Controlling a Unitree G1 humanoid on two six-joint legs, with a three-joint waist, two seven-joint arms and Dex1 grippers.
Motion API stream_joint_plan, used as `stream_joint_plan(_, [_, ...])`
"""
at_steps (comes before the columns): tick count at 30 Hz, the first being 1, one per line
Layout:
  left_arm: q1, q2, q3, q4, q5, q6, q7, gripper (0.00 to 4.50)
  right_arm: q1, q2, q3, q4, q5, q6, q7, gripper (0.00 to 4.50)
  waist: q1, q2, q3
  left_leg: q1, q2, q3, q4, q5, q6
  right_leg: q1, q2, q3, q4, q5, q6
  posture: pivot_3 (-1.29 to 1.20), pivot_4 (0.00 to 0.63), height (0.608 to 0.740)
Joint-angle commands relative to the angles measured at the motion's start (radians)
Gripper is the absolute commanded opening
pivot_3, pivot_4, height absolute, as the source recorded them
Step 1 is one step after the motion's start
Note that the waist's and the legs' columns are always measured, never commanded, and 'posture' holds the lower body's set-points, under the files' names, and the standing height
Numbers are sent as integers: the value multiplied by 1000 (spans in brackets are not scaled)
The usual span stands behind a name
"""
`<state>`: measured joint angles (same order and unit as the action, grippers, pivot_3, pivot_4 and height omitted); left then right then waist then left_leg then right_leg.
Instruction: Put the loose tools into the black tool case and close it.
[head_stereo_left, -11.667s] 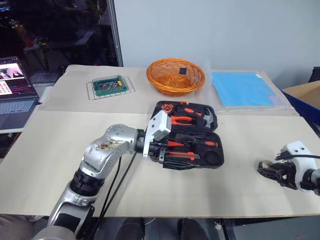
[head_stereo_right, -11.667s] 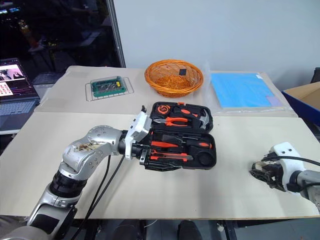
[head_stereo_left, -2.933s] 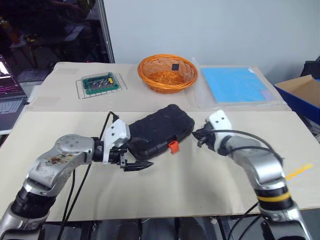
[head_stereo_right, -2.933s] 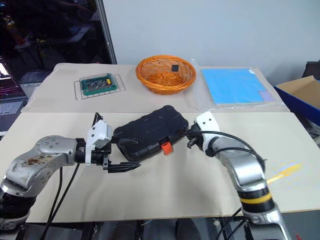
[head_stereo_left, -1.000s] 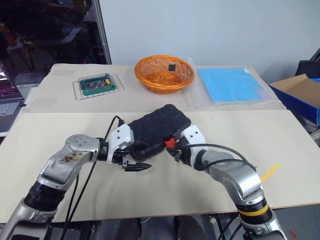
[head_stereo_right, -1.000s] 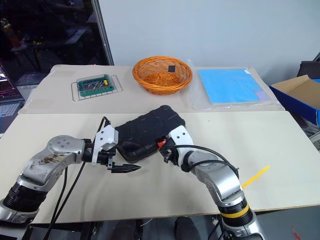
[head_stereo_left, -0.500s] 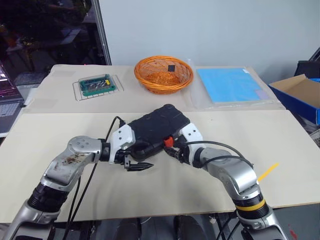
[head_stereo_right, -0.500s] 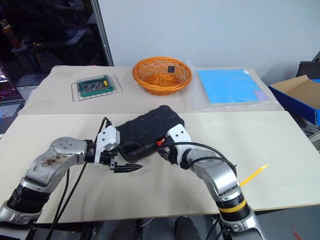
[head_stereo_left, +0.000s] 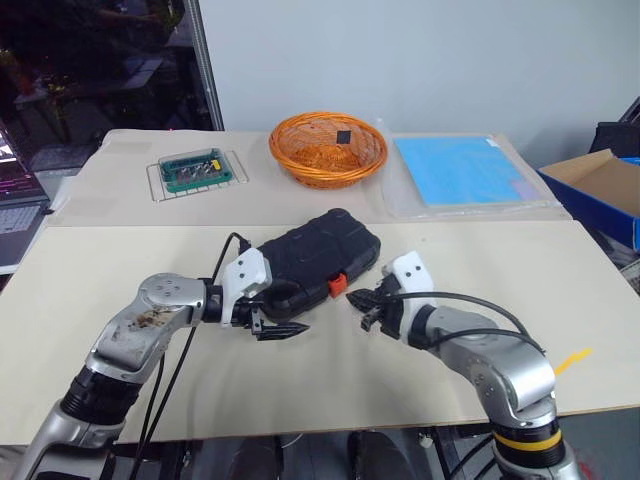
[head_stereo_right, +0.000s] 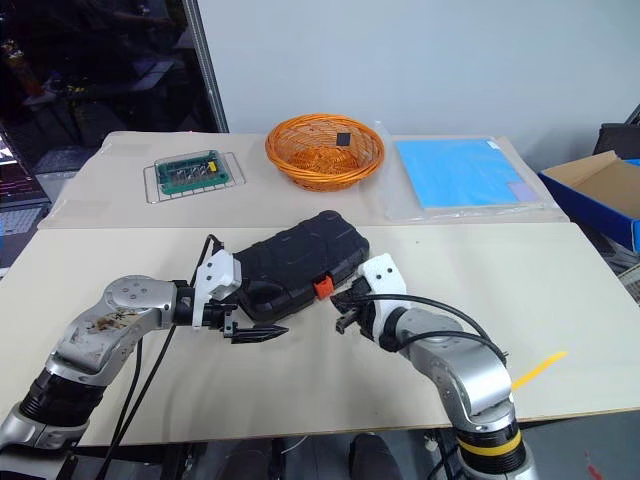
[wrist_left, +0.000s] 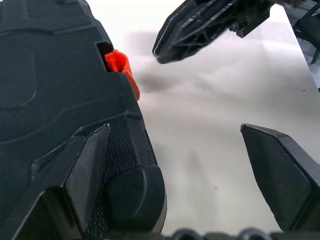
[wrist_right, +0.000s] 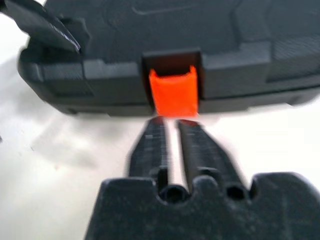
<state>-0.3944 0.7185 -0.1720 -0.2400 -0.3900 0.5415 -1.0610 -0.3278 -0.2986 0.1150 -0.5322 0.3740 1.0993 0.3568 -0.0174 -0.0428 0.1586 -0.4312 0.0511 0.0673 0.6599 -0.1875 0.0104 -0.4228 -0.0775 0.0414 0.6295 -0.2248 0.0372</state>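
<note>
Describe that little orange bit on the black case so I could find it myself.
Start at the black tool case lying shut mid-table, in front of the orange basket. On its near edge sits an orange latch, facing the right claw. It is the only bright spot on the dark shell.

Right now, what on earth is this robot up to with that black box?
The black tool case lies closed on the table. The left claw stands open at the case's near-left corner, one finger against its edge. The right claw is shut, its tips just in front of the orange latch on the case's front edge, holding nothing.
</note>
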Motion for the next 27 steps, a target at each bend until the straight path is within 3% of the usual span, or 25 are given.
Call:
stream_joint_plan(1, [21, 5, -16, 22, 19, 13, 2, 4500, -53, 22, 14, 55, -19, -49, -19, 70, 1, 0, 0, 0, 0, 0, 0, 0, 0, 0, 0, 0, 0, 0, 0, 0, 150, 740])
stream_joint_plan(6, [23, 4, -15, 17, 20, 16, 7, 4500, -81, 38, 52, 145, -53, -109, -25, 70, -6, 0, 0, 0, 0, 0, 0, 0, 0, 0, 0, 0, 0, 1, 1, 0, 150, 740])
stream_joint_plan(16, [38, 2, -9, 11, 20, 20, 22, 4500, 2, 7, -5, -19, 19, -130, 35, 70, -2, 0, -1, 0, 0, 0, -1, 0, 0, 0, 0, 0, 0, 1, 1, 0, 150, 740])
stream_joint_plan(27, [35, -3, -11, 20, 26, 15, 26, 4500, -25, 48, 46, 179, -78, -354, 18, 70, -1, 1, -1, 1, 0, 0, -1, 0, 0, 0, 0, 0, 0, -1, -1, 0, 150, 740])
